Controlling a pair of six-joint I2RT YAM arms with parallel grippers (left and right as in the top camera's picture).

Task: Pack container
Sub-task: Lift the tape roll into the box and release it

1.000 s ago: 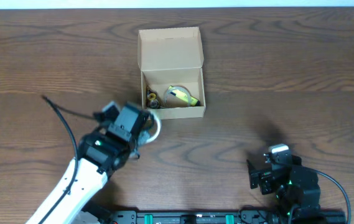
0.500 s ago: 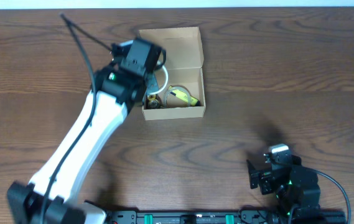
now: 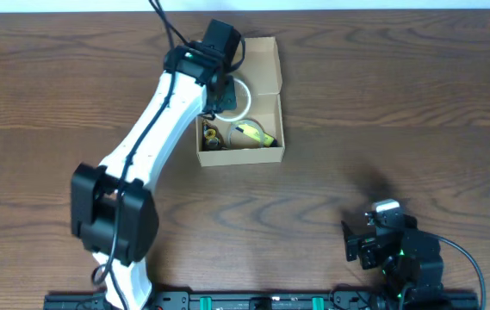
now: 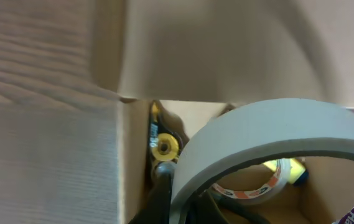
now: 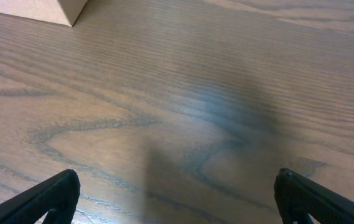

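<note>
**Overhead.** Container [image 3: 239, 155] at 12 o'clock on the table [image 3: 417, 103], lid flap [image 3: 253, 62] folded open toward 12 o'clock. Left gripper [image 3: 227, 93] over the box's 10 o'clock corner, clamped on a beige tape roll [image 3: 252, 97] held above the compartment. Yellow item [image 3: 253, 133] inside, toward 5 o'clock.

**Left wrist.** Beige tape roll across the lower right of the frame, dark fingers [image 4: 163, 198] pinching its wall at 6 o'clock. Container side wall at 9 o'clock of the roll. Below the roll, a clear tape roll [image 4: 259, 188] and a yellow-hubbed part [image 4: 164, 147] on the box floor.

**Right wrist.** Right gripper [image 5: 177, 198] spread wide, nothing between the fingers, above bare table. Container corner at 11 o'clock, well apart.
</note>
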